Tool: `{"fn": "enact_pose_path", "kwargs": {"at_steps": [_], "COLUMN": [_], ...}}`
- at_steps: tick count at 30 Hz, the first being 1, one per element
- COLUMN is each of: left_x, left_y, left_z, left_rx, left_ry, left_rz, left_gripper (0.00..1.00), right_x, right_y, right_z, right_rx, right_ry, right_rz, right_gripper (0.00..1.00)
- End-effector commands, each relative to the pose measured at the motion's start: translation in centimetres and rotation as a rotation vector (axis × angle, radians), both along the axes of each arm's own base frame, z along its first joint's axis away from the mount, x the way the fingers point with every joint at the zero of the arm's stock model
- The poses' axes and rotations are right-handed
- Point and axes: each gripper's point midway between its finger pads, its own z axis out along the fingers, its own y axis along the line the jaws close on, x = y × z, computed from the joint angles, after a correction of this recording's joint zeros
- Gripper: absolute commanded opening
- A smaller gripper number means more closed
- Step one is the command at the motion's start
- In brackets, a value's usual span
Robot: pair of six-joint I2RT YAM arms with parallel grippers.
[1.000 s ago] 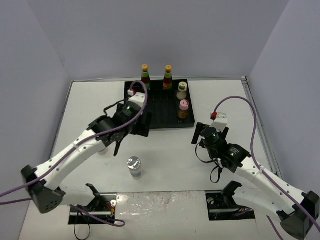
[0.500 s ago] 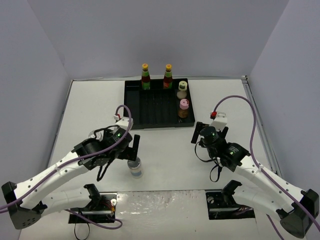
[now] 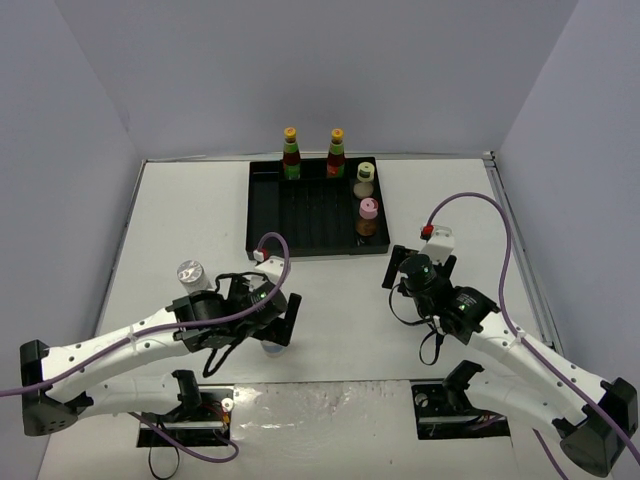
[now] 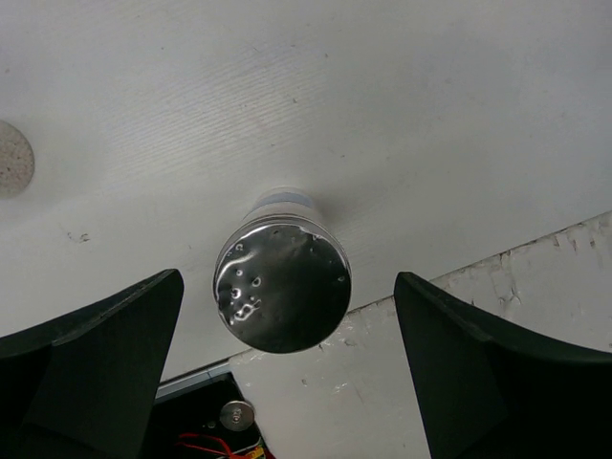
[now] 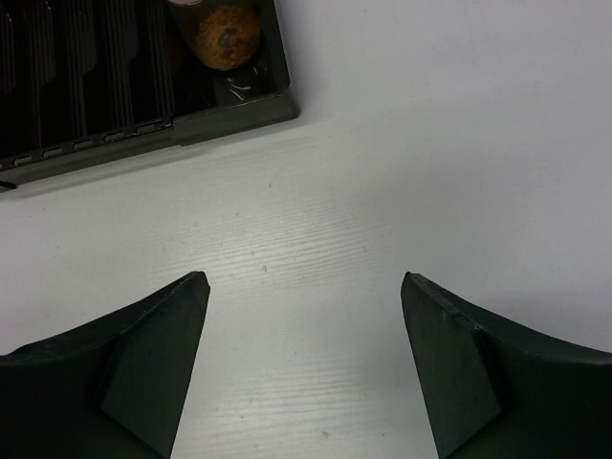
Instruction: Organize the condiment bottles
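Observation:
My left gripper (image 3: pixel 277 333) is open and hangs over a silver-capped jar (image 3: pixel 272 349) near the table's front edge. In the left wrist view the jar's shiny cap (image 4: pixel 282 283) sits between the fingers (image 4: pixel 105 359), apart from both. A second silver-capped jar (image 3: pixel 190 272) stands to the left. Two slim red bottles (image 3: pixel 290 152) (image 3: pixel 336 152) with yellow caps stand at the back of the black tray (image 3: pixel 300 215). A cream bottle (image 3: pixel 364 180) and a pink-capped bottle (image 3: pixel 367 217) stand on its right side. My right gripper (image 3: pixel 398 268) is open and empty over bare table (image 5: pixel 304 277).
The tray's near right corner (image 5: pixel 273 105) shows at the top left of the right wrist view, with an orange bottle body (image 5: pixel 227 33) inside it. The table's front edge with a cut-out (image 4: pixel 201 421) lies just below the jar in the left wrist view.
My left arm has swung back from the tray to the table's front and now hangs over the near jar. The left jar is now uncovered. The right arm has not moved.

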Motion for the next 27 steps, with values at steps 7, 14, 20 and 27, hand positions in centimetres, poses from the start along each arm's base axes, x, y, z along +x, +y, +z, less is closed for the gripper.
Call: {"fn": "enact_pose_path", "kwargs": {"at_steps": [7, 14, 20, 27], "left_x": [0.2, 0.2, 0.3, 1.3], "left_y": [-1.1, -0.4, -0.3, -1.1], "left_z": [-1.3, -2.1, -2.4, -0.1], "left_rx": [-0.024, -0.010, 0.005, -0.019], "left_ry": [0.009, 0.011, 0.014, -0.036], "left_rz": [0.070, 0.109, 0.124, 0.120], "left_gripper": [0.88, 0.80, 0.50, 0.00], "right_x": [0.5, 0.4, 0.5, 0.4], "right_y": [0.3, 0.3, 0.3, 0.3], "right_z": [0.8, 1.0, 1.0, 1.0], "right_rx": [0.029, 0.034, 0.035, 0.038], "right_ry": [-0.045, -0.048, -0.050, -0.051], "right_rz": [-0.018, -0.013, -0.011, -0.006], "right_gripper": [0.79, 0.79, 0.78, 0.79]}}
